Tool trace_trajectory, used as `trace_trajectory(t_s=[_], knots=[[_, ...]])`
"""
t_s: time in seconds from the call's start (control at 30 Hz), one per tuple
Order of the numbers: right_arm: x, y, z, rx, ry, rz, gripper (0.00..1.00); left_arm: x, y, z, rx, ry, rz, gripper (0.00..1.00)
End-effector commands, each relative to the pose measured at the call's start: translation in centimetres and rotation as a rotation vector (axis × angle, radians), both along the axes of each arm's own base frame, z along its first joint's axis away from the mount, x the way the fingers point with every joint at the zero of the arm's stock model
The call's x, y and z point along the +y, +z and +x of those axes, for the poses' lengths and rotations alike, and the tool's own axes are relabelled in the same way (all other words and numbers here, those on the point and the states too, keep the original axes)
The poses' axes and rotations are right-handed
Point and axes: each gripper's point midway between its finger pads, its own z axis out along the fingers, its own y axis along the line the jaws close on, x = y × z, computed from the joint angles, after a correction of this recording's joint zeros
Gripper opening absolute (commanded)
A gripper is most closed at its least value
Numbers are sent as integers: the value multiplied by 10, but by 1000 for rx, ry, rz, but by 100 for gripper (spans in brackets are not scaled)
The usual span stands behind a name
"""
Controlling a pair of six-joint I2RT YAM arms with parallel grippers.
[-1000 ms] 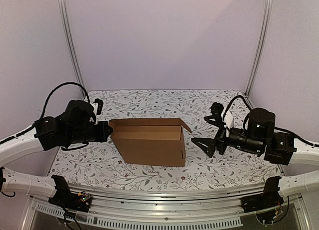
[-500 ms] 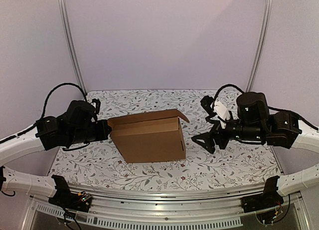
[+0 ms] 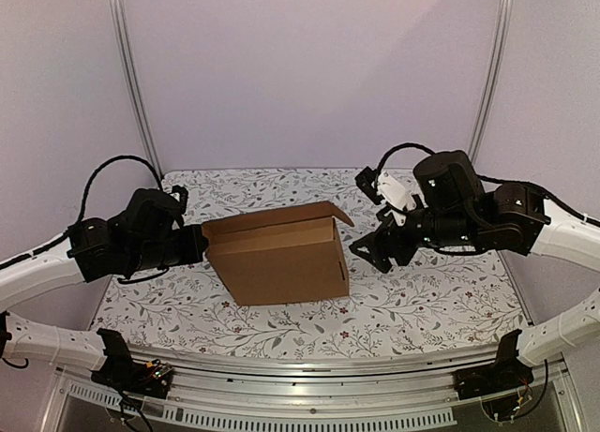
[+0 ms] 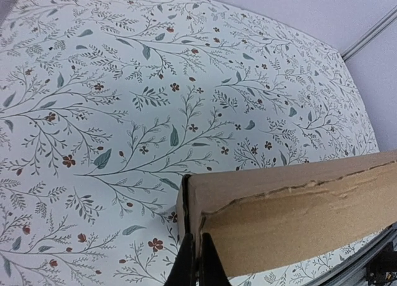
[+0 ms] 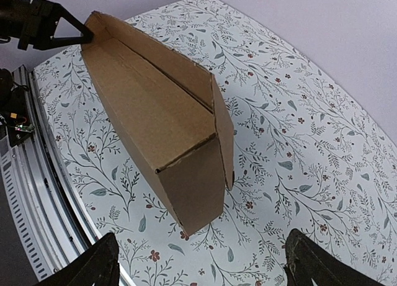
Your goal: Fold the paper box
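One paper box [image 3: 281, 261] (brown cardboard): left gripper [image 3: 202, 245] pinches its corner; right gripper [image 3: 364, 216] gapes wide, empty.

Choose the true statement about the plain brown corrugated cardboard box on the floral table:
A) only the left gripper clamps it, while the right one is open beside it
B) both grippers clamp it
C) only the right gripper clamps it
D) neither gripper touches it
A: the left gripper is shut on the left edge of the cardboard box, while the right gripper is open, clear of its right side.
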Motion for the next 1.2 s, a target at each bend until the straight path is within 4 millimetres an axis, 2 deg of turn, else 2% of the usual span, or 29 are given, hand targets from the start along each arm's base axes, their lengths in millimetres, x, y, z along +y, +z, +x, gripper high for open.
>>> trace_trajectory(t_s=[0.0,0.07,0.37,0.7,1.07,1.17], knots=[[1,13,7,-10,-22,-50,83,8,-24,-15,82,-20,87,0],[0,13,14,-14,-61,-74,78,7,-23,-15,83,-23,88,0],[19,5,25,31,-47,-111,57,9,-23,-15,79,-23,98,0],[25,-2,39,29,-79,-142,25,7,-22,-13,78,-24,105,0],[28,-7,39,38,-73,-149,17,-5,-17,-6,76,-41,123,0],[27,-7,40,35,-82,-151,11,-10,-16,-4,77,-50,132,0]])
